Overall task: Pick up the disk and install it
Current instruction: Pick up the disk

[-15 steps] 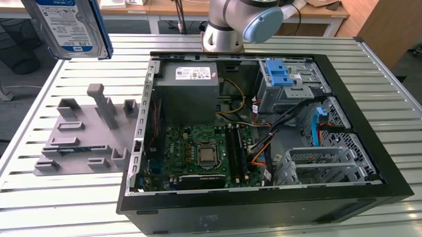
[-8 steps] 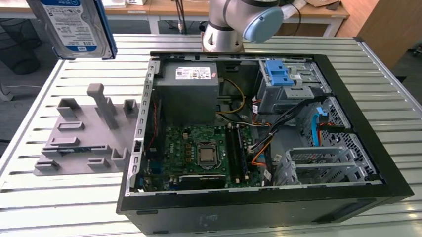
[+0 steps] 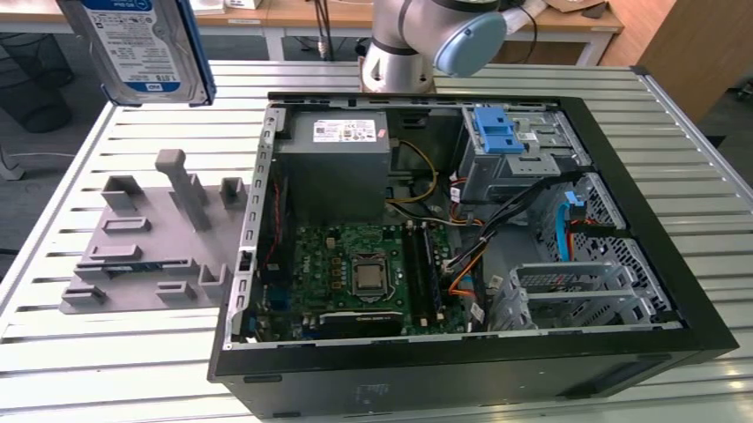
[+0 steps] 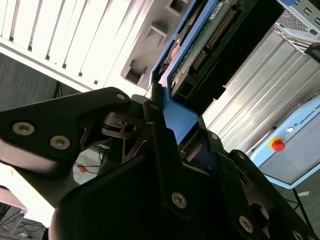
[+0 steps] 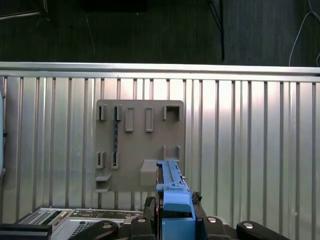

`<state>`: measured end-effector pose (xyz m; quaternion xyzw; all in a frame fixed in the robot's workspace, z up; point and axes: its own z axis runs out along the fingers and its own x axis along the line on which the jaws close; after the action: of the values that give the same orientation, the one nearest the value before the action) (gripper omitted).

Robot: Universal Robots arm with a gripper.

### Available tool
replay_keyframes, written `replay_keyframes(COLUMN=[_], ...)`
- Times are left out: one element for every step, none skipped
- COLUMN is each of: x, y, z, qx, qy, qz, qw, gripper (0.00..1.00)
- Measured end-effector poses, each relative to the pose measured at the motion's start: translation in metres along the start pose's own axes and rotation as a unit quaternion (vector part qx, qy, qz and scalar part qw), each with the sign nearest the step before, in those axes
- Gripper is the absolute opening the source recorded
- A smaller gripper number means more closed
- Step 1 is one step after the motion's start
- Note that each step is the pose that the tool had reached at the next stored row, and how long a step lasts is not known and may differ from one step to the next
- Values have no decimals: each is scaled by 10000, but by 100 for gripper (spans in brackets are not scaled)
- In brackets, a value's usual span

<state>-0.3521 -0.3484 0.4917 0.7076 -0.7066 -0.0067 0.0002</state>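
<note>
The gripper (image 4: 175, 117) is pinching the disk (image 3: 141, 44) by the blue plastic carrier frame round its edges. In both wrist views its black fingers (image 5: 150, 205) are pressed against the two sides of that frame. In the exterior view the disk hangs on edge, label facing the camera, high above the slatted metal table (image 3: 141, 370). It is over the far corner on the exterior view's left and touches nothing below. Beneath it, near the table's edge on that side, lies the grey slotted fixture plate (image 5: 140, 145), well apart from the disk. The open computer case (image 3: 659, 291) lies just beside the plate, with the grey power-supply box (image 3: 341, 159) at its far end. A drive bay with a bare blue latch (image 3: 500, 132) sits toward the far corner on the exterior view's right.

The hold looks like the weak point. It seems to bear on springy plastic rather than on the drive's metal, so a jolt or quick swing could let the disk twist or slip and fall onto the plate or table. The black and orange cables (image 3: 471, 256) strung across the case could snag the frame. A tilted disk could jam against the case wall or a bay's rails.
</note>
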Motion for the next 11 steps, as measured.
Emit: replay_keyframes(x=[0,0,0,0,0,0,0,0,0,0,0], y=[-11,-23,-34,-47,-60,-71,-81,-90,-99,-109,-120], z=[0,0,-1,-1,-1,-1,-1,-1,-2,-2,-1], qx=[0,0,0,0,0,-1,0,0,-1,-1,0], qy=[0,0,0,0,0,0,0,0,0,0,0], qz=[0,0,0,0,0,0,0,0,0,0,0], qw=[10000,10000,10000,10000,10000,10000,10000,10000,10000,10000,10000], gripper=[36,36,36,36,36,36,36,36,36,36,36])
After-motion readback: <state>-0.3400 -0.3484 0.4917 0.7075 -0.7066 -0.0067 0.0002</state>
